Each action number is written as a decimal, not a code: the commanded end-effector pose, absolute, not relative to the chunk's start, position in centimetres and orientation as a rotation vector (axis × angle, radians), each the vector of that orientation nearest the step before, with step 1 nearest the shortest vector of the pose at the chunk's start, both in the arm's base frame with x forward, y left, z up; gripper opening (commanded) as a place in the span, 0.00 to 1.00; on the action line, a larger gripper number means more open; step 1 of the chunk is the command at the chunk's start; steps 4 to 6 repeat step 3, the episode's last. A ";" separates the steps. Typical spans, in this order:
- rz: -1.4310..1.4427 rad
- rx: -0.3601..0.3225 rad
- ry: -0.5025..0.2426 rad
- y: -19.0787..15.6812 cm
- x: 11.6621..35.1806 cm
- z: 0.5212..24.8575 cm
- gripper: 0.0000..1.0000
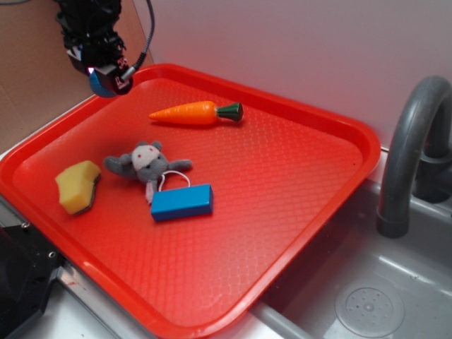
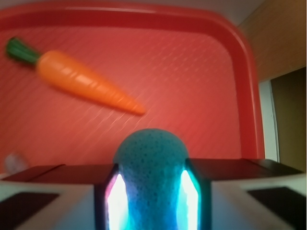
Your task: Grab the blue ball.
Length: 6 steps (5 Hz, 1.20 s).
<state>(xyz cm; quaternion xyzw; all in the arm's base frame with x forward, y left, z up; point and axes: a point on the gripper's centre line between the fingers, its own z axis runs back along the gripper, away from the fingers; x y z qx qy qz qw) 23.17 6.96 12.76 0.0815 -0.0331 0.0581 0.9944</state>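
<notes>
Blue ball [image 2: 150,167] clamped squarely between the jaws of the gripper [image 2: 150,201], bulging out past the fingertips toward the carrot [image 2: 84,81]; held at the tray's [image 1: 296,212] far corner beyond the carrot's pointed end; round, no long axis to line up.

Mostly hidden ball
The blue ball [image 1: 101,84] shows only a sliver below the tool [image 1: 106,74]; its lower part leaves the wrist frame.

Ball [image 2: 151,167] looks knit, pitted & matt; carrot [image 2: 81,81] smooth glossy plastic; tray [image 1: 282,183] red plastic w/ fine diamond texture; mouse [image 1: 147,164] fuzzy cloth; sponge [image 1: 78,185] porous foam; block [image 1: 182,202] smooth.
</notes>
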 end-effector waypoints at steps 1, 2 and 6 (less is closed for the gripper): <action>0.033 0.087 -0.163 4.1 22.9 21.3 0.00; 0.012 0.043 -0.208 3.7 21.7 23.6 0.00; -0.023 0.022 -0.152 4.3 21.3 24.1 0.00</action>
